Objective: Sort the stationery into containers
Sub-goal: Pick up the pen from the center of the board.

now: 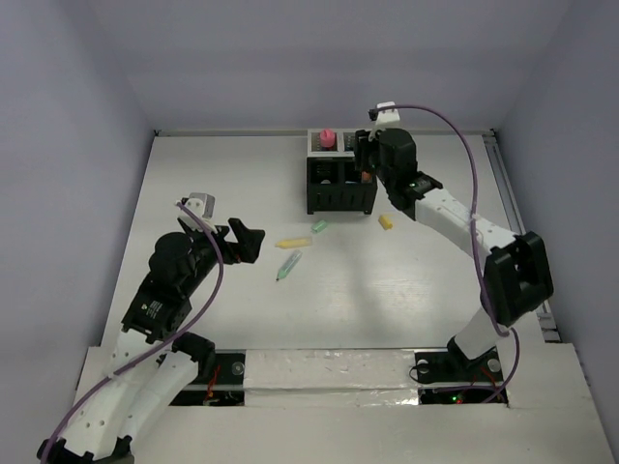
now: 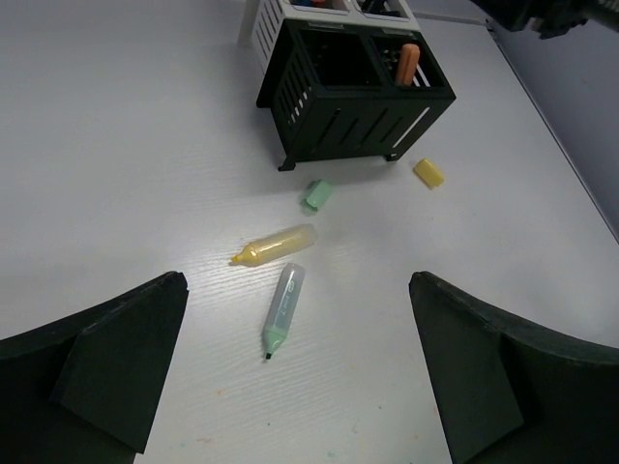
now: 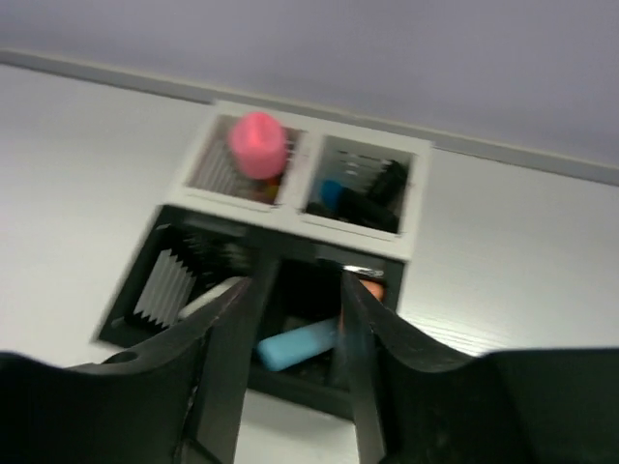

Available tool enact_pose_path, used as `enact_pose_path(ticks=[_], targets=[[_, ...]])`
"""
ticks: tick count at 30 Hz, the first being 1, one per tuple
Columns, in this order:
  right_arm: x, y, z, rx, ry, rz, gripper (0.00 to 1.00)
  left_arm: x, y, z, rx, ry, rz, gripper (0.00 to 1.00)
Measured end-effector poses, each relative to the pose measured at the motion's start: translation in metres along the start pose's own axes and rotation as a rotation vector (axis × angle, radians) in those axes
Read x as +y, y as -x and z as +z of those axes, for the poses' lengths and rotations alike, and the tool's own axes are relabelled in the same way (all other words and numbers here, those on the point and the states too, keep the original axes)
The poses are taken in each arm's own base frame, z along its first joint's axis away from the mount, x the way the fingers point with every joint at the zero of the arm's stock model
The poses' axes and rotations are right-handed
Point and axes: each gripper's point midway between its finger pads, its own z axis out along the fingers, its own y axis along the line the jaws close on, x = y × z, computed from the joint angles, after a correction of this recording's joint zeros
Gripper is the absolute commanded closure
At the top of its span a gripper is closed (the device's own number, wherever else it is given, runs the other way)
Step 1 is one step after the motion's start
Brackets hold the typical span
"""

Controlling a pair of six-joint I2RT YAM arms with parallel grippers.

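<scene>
2 things lie ahead between my left gripper's [image 1: 248,242] wide-spread fingers: yellow marker [image 2: 276,244], green marker [image 2: 281,311]. My right gripper's [image 3: 302,280] fingers stand parted just above a blue pen [image 3: 295,345] inside the organizer [image 3: 300,162].

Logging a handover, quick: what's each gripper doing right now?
Left gripper: wide open, empty.
Right gripper: partly open over the organizer, apparently holding nothing.

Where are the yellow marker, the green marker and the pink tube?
yellow marker [image 2: 279,243], left wrist view, mid-barrel.
green marker [image 2: 281,309], left wrist view, mid-barrel.
pink tube [image 3: 257,143], right wrist view, its rounded top.
</scene>
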Motion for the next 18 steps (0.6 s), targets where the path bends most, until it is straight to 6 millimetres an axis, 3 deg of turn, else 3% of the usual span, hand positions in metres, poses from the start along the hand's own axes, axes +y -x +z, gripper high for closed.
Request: enact_pose_path(ticks=[1, 2, 5, 7, 10, 12, 15, 18], targets=[[0.010, 0.007, -0.008, -0.001, 0.067, -0.002, 0.69, 0.000, 0.000, 0.000, 0.002, 0.002, 0.000, 0.01], [0.020, 0.013, -0.015, 0.000, 0.130, -0.014, 0.72, 0.001, 0.000, 0.001, 0.002, 0.005, 0.000, 0.01], [0.060, 0.022, -0.036, 0.032, 0.340, -0.077, 0.72, 0.004, 0.000, 0.001, 0.000, 0.015, -0.003, 0.01], [0.094, 0.016, -0.051, 0.066, 0.479, -0.145, 0.72, 0.006, 0.000, 0.002, 0.001, 0.024, -0.005, 0.01], [0.140, -0.009, -0.068, 0.156, 0.652, -0.244, 0.63, 0.011, 0.001, 0.003, 0.000, 0.043, -0.009, 0.01], [0.164, -0.038, -0.073, 0.244, 0.742, -0.304, 0.58, 0.015, 0.002, 0.003, -0.004, 0.059, -0.013, 0.01], [0.177, -0.090, -0.075, 0.398, 0.809, -0.375, 0.47, 0.022, 0.005, 0.001, -0.017, 0.087, -0.019, 0.01], [0.177, -0.135, -0.074, 0.541, 0.832, -0.424, 0.41, 0.029, 0.008, -0.002, -0.034, 0.120, -0.026, 0.01]])
